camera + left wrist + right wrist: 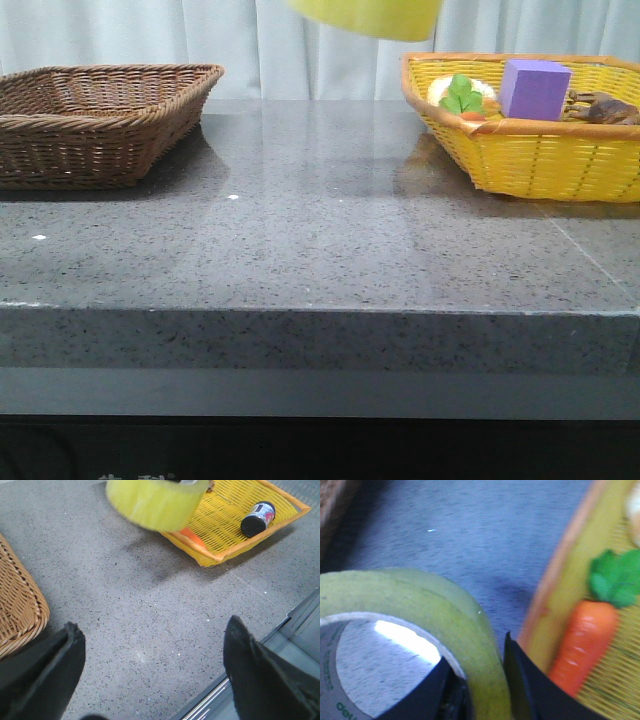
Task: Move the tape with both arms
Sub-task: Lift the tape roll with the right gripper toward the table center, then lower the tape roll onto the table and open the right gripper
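Hanging at the top edge above the table (320, 240), beside the yellow basket (530, 160): the tape (368, 17). Spreading wide, holding nothing: left fingers (150, 675). Pinching the tape's wall: right fingers (482, 685), carrot (580, 645) nearby.

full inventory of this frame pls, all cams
tape: 1, translucent yellow, held in the air left of the yellow basket
yellow basket: 1, yellow with orange rim, table's right
brown basket: 1, brown wicker, table's left
purple block: 1, purple, in the yellow basket
toy carrot: 1, orange with green leaves, in the yellow basket
can: 1, dark, lying in the yellow basket
table: 1, grey speckled
left gripper: 1, black, open
right gripper: 1, black, pinching the tape's wall
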`<state>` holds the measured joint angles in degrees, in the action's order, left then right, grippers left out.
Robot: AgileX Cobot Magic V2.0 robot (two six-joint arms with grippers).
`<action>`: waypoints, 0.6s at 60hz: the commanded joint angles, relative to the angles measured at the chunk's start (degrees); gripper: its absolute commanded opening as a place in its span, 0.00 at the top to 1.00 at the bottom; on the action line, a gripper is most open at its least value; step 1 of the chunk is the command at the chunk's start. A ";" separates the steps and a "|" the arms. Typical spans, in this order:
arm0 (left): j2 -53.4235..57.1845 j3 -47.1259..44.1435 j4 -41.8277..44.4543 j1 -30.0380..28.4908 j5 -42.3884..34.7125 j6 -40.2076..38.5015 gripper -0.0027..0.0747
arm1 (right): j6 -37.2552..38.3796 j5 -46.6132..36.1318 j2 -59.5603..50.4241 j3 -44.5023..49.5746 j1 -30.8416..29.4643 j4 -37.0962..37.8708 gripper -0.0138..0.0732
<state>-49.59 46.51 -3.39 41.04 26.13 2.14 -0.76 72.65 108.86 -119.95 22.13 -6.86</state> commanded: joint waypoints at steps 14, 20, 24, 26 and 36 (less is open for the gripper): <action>0.28 2.10 -0.20 0.47 -4.24 -0.04 0.24 | -0.56 -3.42 2.87 -1.99 7.50 6.86 0.65; 0.28 2.10 -0.20 0.47 -4.24 -0.04 0.24 | -0.56 -3.86 5.23 -1.99 8.89 8.19 0.65; 0.28 2.10 -0.20 0.47 -4.24 -0.04 0.24 | -0.56 -4.39 6.58 -1.99 9.41 8.56 0.65; 0.28 2.10 -0.20 0.47 -4.24 -0.04 0.24 | -0.56 -4.78 7.31 -1.99 9.53 8.55 0.65; 0.28 2.10 -0.20 0.47 -4.24 -0.04 0.24 | -0.56 -5.17 9.03 -1.99 9.75 8.56 0.52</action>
<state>-49.59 46.51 -3.39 41.04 26.13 2.14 -0.95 70.01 121.43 -119.95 31.95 0.98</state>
